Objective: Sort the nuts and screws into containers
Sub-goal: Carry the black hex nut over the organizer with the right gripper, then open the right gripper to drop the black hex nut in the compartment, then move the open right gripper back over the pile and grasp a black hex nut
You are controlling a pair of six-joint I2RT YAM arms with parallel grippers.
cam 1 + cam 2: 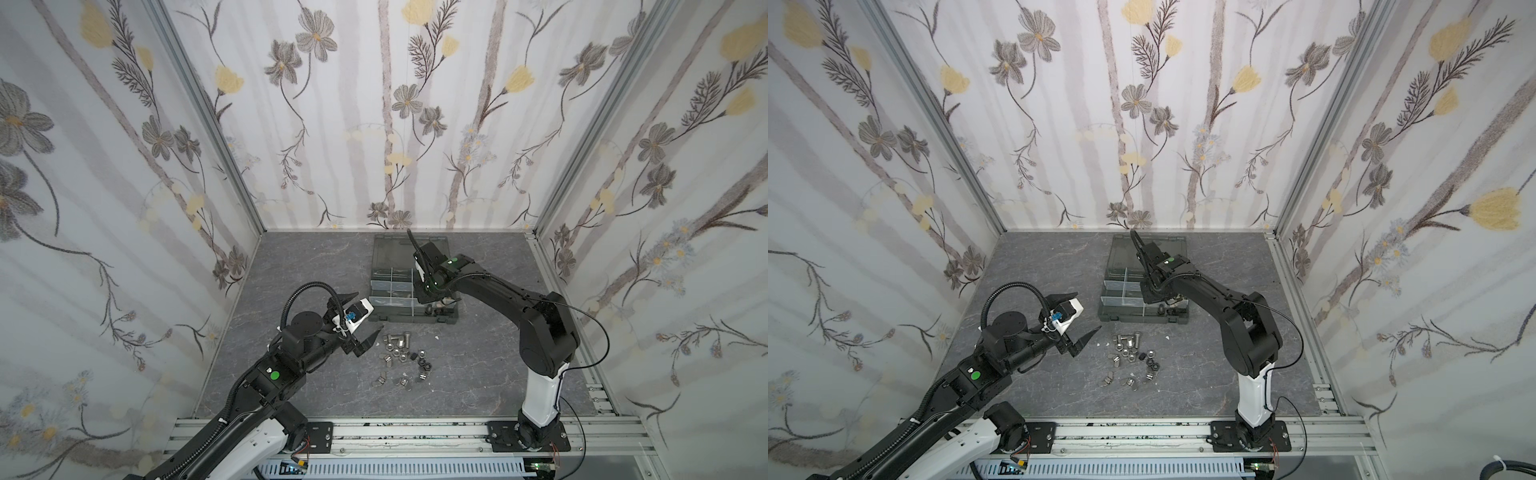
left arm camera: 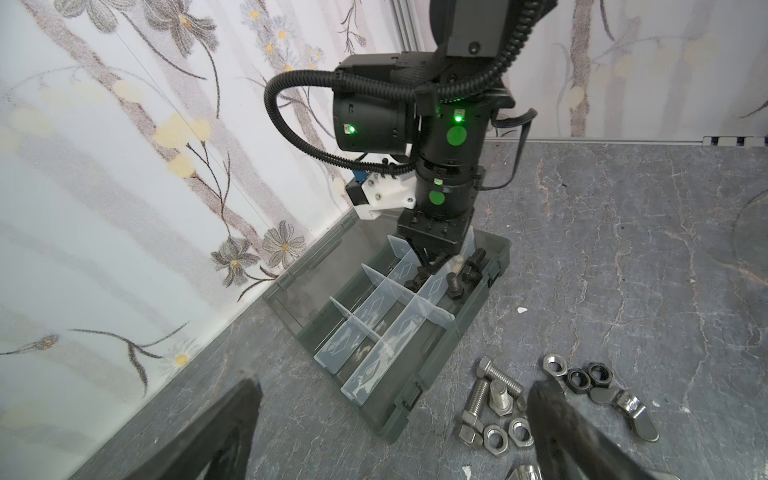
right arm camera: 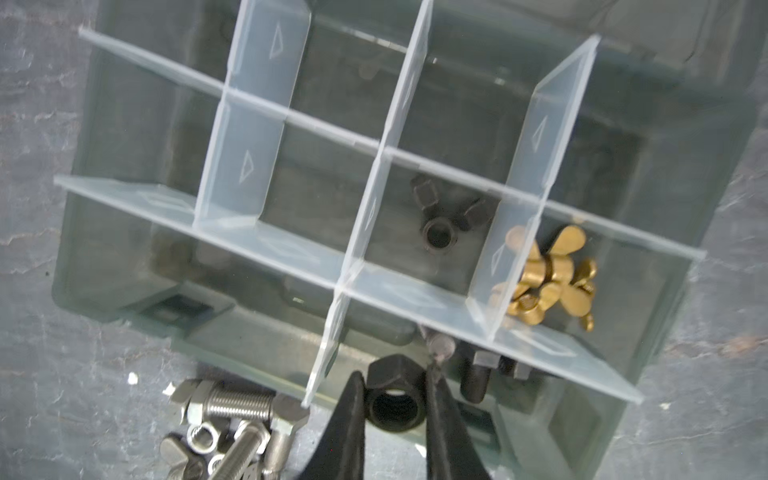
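Observation:
My right gripper (image 3: 394, 374) is shut on a black hex nut (image 3: 395, 401), held over the front row of the dark grey organizer case (image 1: 376, 320) and its containers. One compartment holds brass wing nuts (image 3: 548, 278), another a black wing nut (image 3: 444, 224), and a front one black screws (image 3: 482, 374). Silver screws (image 2: 486, 395) and loose nuts (image 2: 577, 374) lie in a pile (image 1: 401, 357) on the table in front of the case. My left gripper (image 1: 369, 312) hangs open just left of the pile, holding nothing.
The case's smoky lid (image 1: 390, 249) lies open toward the back wall. Small white specks (image 2: 520, 309) dot the grey stone-patterned table. Floral walls close in the left, back and right sides. An aluminium rail (image 1: 415, 432) runs along the front edge.

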